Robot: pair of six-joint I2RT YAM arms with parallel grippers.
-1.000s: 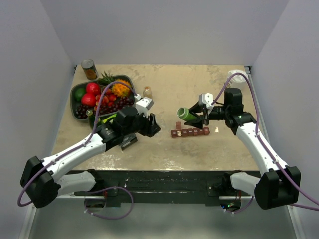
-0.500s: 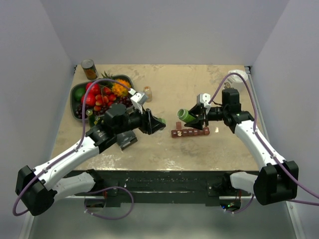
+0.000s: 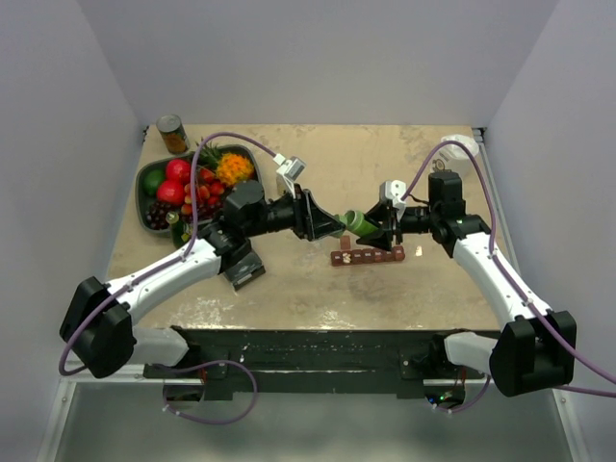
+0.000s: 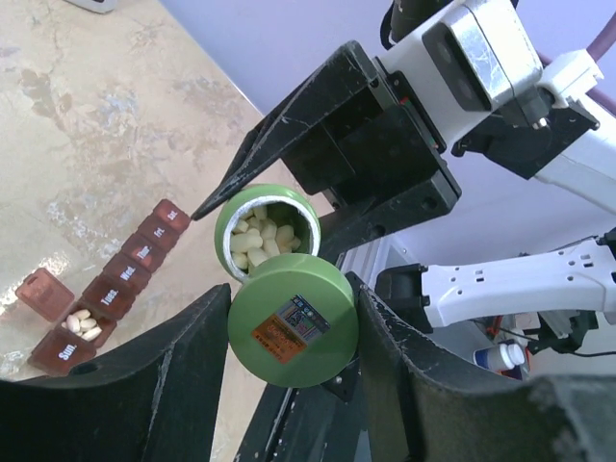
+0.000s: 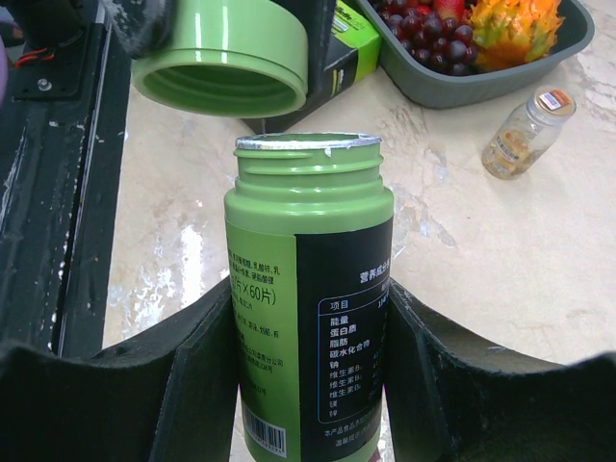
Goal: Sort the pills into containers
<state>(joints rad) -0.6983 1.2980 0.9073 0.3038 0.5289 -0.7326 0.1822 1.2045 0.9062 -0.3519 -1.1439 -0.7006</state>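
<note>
The right gripper clamps the open green bottle over the marbled table between white walls, and the left gripper pinches its cap just beside the mouth. The containers lie on the table near the bottle; only the left wrist view shows pills in the bottle and in the second compartment from one end
</note>
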